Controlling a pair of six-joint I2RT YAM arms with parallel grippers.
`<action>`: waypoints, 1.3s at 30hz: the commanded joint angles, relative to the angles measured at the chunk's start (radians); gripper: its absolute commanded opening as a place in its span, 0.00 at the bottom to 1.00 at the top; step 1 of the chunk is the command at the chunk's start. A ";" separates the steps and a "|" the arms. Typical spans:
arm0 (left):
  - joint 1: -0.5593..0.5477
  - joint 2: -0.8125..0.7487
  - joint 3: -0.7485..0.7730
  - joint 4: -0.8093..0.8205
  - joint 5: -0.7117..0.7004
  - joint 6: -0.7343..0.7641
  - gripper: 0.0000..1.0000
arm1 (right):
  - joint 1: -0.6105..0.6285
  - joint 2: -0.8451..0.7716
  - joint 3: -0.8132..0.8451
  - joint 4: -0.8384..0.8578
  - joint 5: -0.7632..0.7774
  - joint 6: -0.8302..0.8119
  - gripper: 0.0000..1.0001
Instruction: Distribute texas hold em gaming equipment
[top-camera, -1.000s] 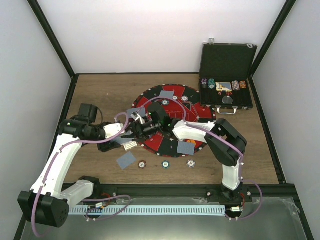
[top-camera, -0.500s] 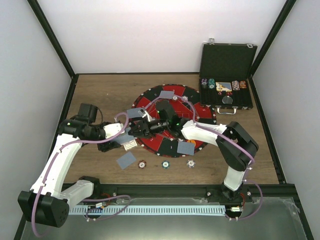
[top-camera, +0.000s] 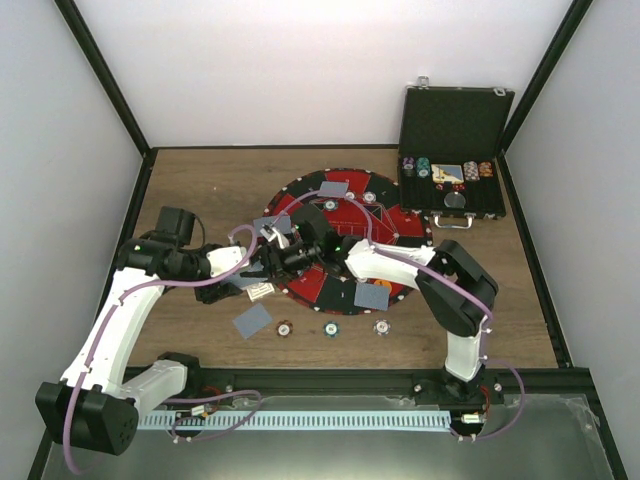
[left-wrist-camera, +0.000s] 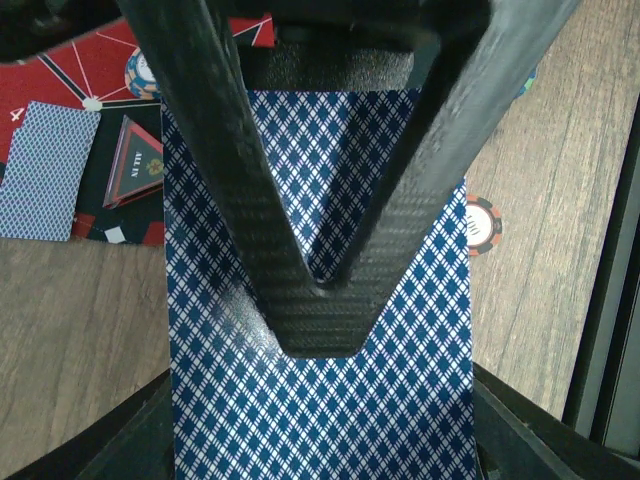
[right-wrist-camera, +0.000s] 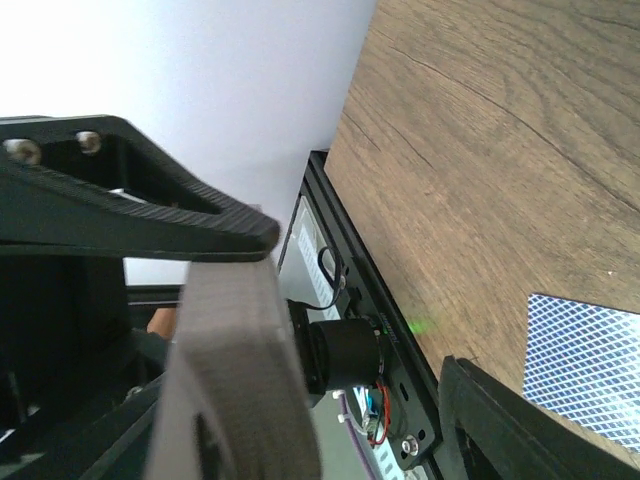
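Fingers of the left gripper (left-wrist-camera: 315, 320) are partly open around a deck of cards (left-wrist-camera: 320, 410) with blue diamond backs. The deck is held above the bench (top-camera: 200, 180) at the left rim of the round red-and-black mat (top-camera: 402, 226). The right gripper (top-camera: 284, 258) reaches across the mat from the other side with its fingers standing apart. It sits just beside the left gripper, so the two crowd the same spot. The right forearm lies over the middle of the mat and hides much of it.

On the mat, a far card (top-camera: 333, 188) lies at the back edge, a left card (top-camera: 270, 225) by the grippers, and a near card (top-camera: 371, 294) at the front edge. A loose card (top-camera: 252, 321) lies on the bench just off the mat. Three striped chips (top-camera: 330, 327) sit in a row on the bench in front of the mat. A black triangular marker (left-wrist-camera: 135, 165) rests on the mat beside a card. The black case (top-camera: 455, 120) stands open at the far right, with racked chips (top-camera: 440, 170) inside.
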 joint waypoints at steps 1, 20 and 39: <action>0.001 -0.016 0.014 -0.002 0.014 0.008 0.04 | -0.002 0.028 0.043 -0.032 0.001 -0.024 0.64; 0.001 -0.015 0.011 0.001 0.020 0.010 0.04 | -0.065 -0.132 -0.088 0.001 0.026 -0.009 0.23; 0.002 -0.017 0.012 0.001 0.007 0.015 0.04 | -0.389 -0.154 -0.033 -0.150 -0.068 -0.137 0.01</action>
